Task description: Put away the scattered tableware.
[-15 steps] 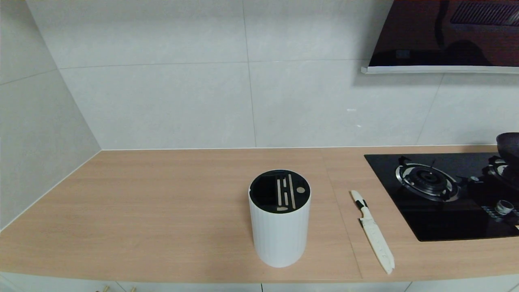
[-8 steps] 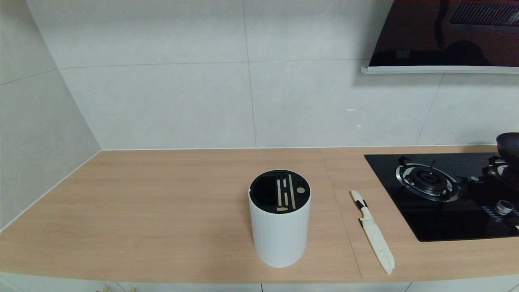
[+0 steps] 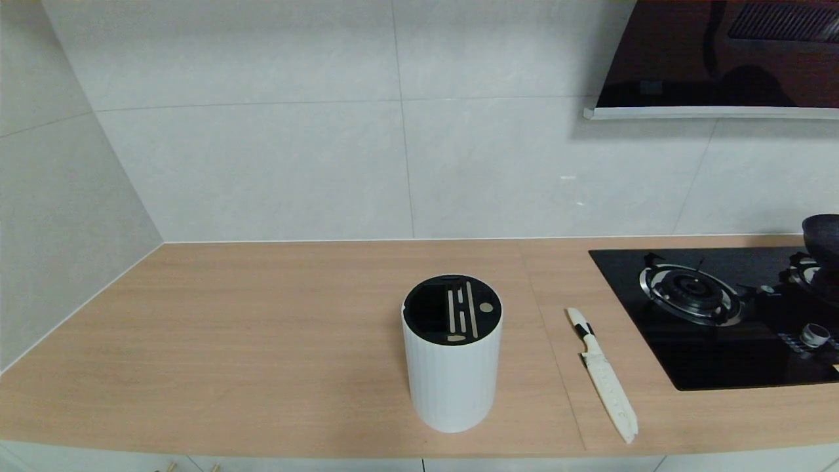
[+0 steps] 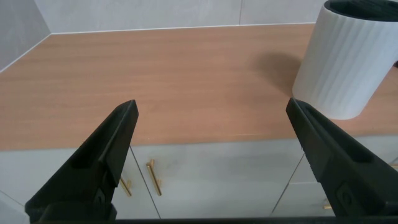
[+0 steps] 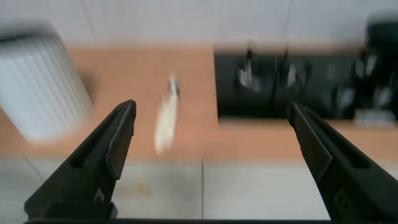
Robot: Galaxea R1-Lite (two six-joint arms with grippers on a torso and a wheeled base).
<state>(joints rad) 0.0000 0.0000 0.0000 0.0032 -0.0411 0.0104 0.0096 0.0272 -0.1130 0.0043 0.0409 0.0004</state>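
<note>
A white ribbed knife holder (image 3: 452, 357) with a black slotted top stands near the front of the wooden counter (image 3: 262, 341). To its right a white knife (image 3: 603, 373) with a black band on the handle lies flat, blade toward the front edge. My left gripper (image 4: 211, 162) hangs open in front of the counter edge, the holder (image 4: 345, 59) off to one side of it. My right gripper (image 5: 208, 162) is open too, in front of the counter, with the knife (image 5: 166, 115) and the holder (image 5: 40, 84) beyond it.
A black gas hob (image 3: 721, 314) with burners takes up the counter's right end, a dark pot (image 3: 822, 239) at its far edge. A range hood (image 3: 714, 59) hangs above. Tiled walls close the back and left. Cabinet fronts with gold handles (image 4: 152, 177) lie below the counter.
</note>
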